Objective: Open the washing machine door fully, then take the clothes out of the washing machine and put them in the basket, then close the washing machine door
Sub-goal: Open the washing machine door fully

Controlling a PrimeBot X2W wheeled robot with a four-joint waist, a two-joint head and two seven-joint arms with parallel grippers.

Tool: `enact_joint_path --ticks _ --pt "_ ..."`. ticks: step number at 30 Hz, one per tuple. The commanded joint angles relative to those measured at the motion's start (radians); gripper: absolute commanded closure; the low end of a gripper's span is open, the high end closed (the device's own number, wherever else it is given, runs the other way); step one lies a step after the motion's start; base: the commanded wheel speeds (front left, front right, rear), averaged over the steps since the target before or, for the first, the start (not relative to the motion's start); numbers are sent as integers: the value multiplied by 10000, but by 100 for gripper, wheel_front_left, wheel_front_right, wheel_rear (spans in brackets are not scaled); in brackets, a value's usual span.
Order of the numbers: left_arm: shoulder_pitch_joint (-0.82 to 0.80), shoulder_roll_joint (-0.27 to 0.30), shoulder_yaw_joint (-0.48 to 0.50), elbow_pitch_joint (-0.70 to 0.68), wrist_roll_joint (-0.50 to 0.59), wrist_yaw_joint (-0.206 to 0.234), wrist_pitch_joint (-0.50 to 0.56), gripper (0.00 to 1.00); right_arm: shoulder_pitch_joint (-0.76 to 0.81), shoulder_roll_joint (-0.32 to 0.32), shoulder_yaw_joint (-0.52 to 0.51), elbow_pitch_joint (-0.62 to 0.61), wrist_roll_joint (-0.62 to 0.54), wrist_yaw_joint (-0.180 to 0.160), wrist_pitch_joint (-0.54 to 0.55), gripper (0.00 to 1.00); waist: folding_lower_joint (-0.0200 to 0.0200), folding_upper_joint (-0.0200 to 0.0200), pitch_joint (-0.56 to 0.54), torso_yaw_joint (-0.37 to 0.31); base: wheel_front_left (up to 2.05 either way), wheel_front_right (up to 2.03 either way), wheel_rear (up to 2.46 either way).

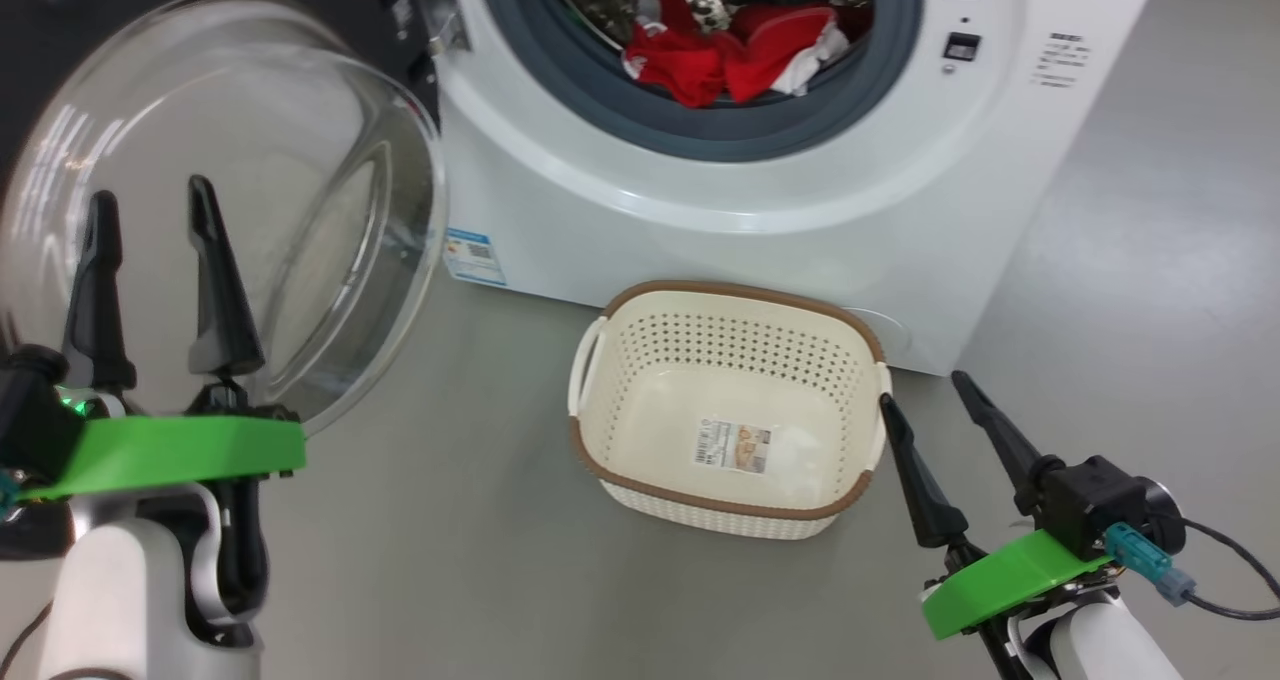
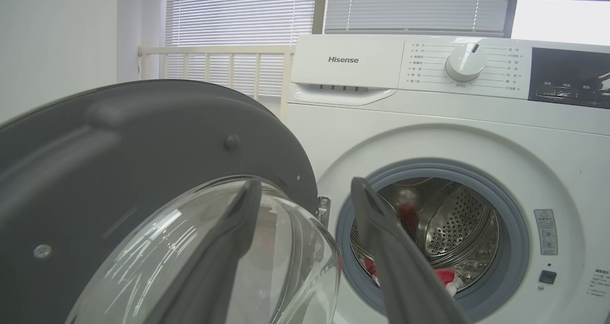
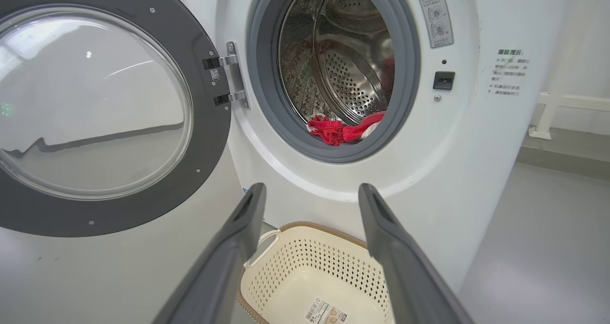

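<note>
Your left hand [image 1: 148, 188] is open and holds nothing, raised in front of the washing machine door [image 1: 330, 110], which is swung wide. From here you can't quite tell whether its fingertips [image 1: 197, 188] touch the door. Your right hand [image 1: 921, 388] is also spread open, just beside the basket [image 1: 740, 295], which stands on the floor [image 1: 450, 560] in front of the washing machine [image 1: 800, 230]. The clothes [image 1: 730, 60] lie at the front lip of the drum [image 3: 352, 76].
</note>
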Motion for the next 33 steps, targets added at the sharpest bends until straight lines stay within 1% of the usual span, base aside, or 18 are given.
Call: enact_joint_path --ticks 1,3,4,8,11,18,25,29,33 --pt "98 331 167 -432 137 -57 0 0 -231 45 102 -349 119 65 -114 0 1 -1 -108 -546 0 0 0" --pt "226 335 -5 -579 128 -225 -5 0 -259 45 -16 -442 176 65 -115 0 1 -1 -127 -789 0 0 0" --pt "226 335 -5 -579 128 -225 -5 0 -259 45 -16 -442 176 65 -115 0 1 -1 -127 -789 0 0 0" --pt "451 326 -229 -587 -110 -551 61 0 -308 45 -273 -562 211 65 -116 0 1 -1 -183 -1221 0 0 0" --pt "620 328 -357 -540 -294 -709 150 0 -329 45 -511 -642 208 65 -117 0 1 -1 -228 -1527 0 0 0" --pt "1279 546 -908 -167 -399 -1043 81 0 -225 45 -904 -850 121 65 -117 0 1 -1 -380 -2128 0 0 0" --pt "2151 581 -962 386 -315 -1078 -382 0 121 45 -997 -1033 77 65 -118 0 1 -1 -631 -2639 0 0 0" --pt "2562 587 -945 718 -368 -1121 -503 0 397 45 -1011 -1079 -76 65 -118 0 1 -1 -844 -2889 0 0 0" --pt "2932 694 -964 762 -262 -1163 -563 0 663 45 -1107 -1219 -99 65 -118 0 1 -1 -1026 -3140 0 0 0"
